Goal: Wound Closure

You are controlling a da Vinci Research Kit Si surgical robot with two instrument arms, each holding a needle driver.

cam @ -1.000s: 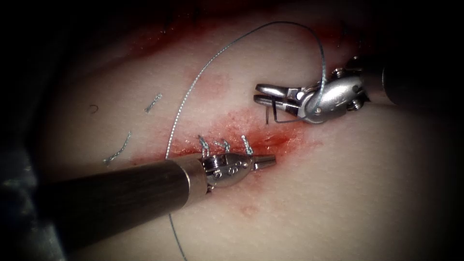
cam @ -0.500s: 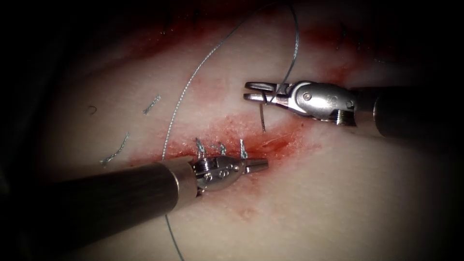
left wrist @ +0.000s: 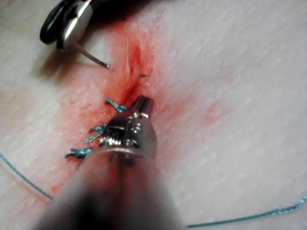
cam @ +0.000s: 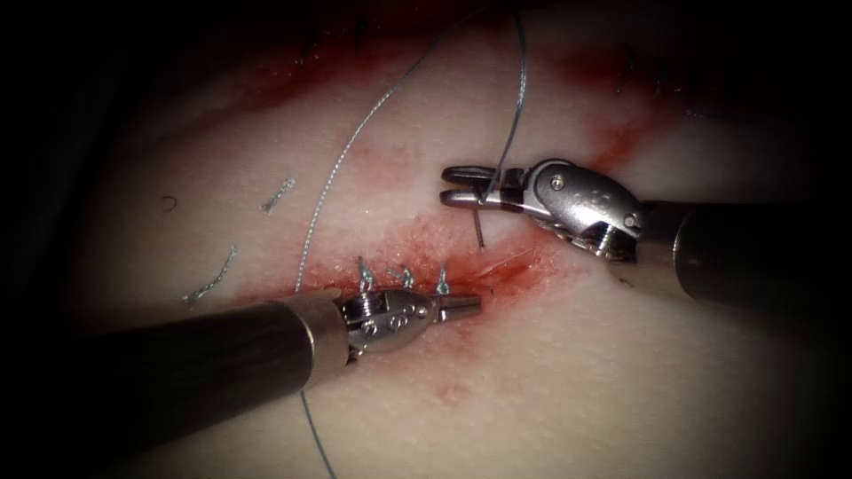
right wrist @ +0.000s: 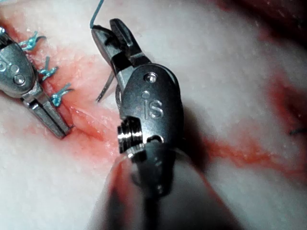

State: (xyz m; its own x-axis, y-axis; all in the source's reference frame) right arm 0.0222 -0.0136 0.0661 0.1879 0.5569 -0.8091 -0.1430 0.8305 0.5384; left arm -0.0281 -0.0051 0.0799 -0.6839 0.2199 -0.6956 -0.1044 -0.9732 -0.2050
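needle point(cam: 479, 229) hangs from the right tool point(cam: 454, 186), whose jaws are closed on it near the thread end of its curve; the needle enters the tissue point(cam: 621, 381) just on the far side of the open right end of the cut point(cam: 501, 266), and its point just shows in the cut near the left tool's tip. thread point(cam: 355, 146) rises from those jaws, arcs away to the far side, then comes down leftward, passes behind the left tool's shaft and runs out at the near edge. left tool point(cam: 463, 306) lies low over the cut with its jaws pressed together, holding nothing, its tip just left of the open part. three knotted stitches point(cam: 404, 277) stand along the closed stretch right beside its wrist. red fluid point(cam: 417, 239) stains the tissue around the cut. two cut ends of thread point(cam: 213, 279) lie well off to the left.

in the right wrist view the needle point(right wrist: 104, 91) curves down from the closed jaws toward the red gap.
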